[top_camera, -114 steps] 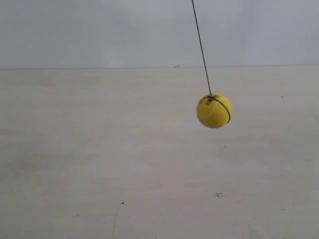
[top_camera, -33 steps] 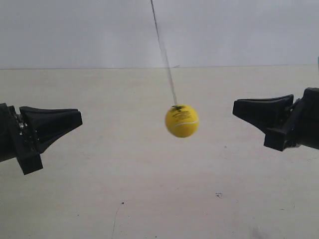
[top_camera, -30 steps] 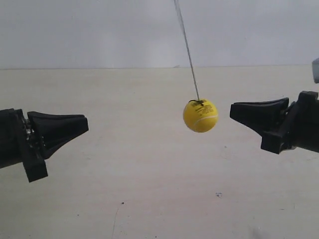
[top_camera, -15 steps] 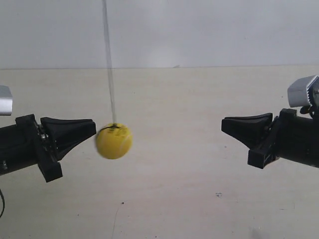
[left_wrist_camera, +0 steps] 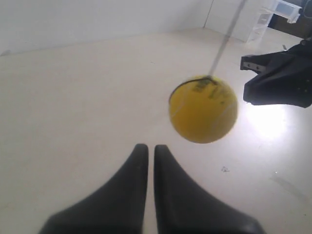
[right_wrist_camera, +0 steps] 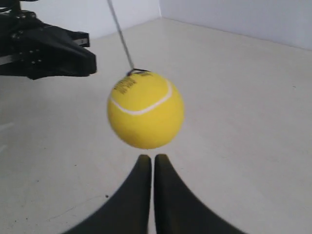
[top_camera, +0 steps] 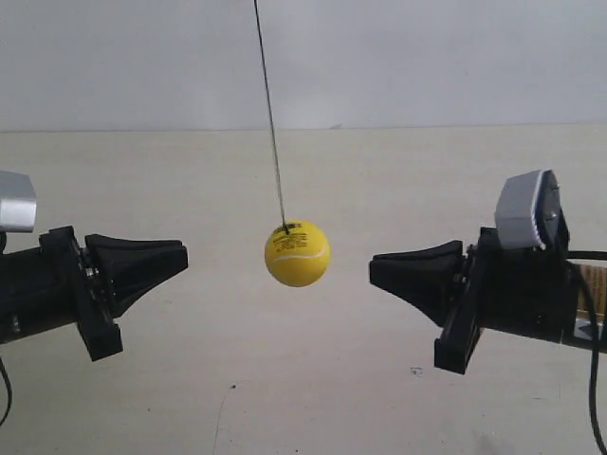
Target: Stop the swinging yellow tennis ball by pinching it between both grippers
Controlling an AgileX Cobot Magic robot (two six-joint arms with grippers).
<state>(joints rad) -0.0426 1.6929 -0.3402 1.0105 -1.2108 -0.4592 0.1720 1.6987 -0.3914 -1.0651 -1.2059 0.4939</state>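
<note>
I am working above a pale table (top_camera: 142,379). I am holding my left gripper (left_wrist_camera: 146,150) and right gripper (right_wrist_camera: 152,159) with fingers almost together, gripping nothing. The tennis ball (top_camera: 297,253) is hanging between their tips, touching neither (light, fuzzy, likely springy). I am judging its opposite sides the best contact points, clear of the cord (top_camera: 269,114).

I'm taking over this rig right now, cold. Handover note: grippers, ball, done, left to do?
Left gripper: shut, pointing at the ball, not touching.
Right gripper: shut, tips near the ball, not touching.
Yellow tennis ball: hangs on its black cord between both grippers, a gap on each side.
Done: grippers face each other at ball height.
Left: bring both in until the ball is pinched.
</note>
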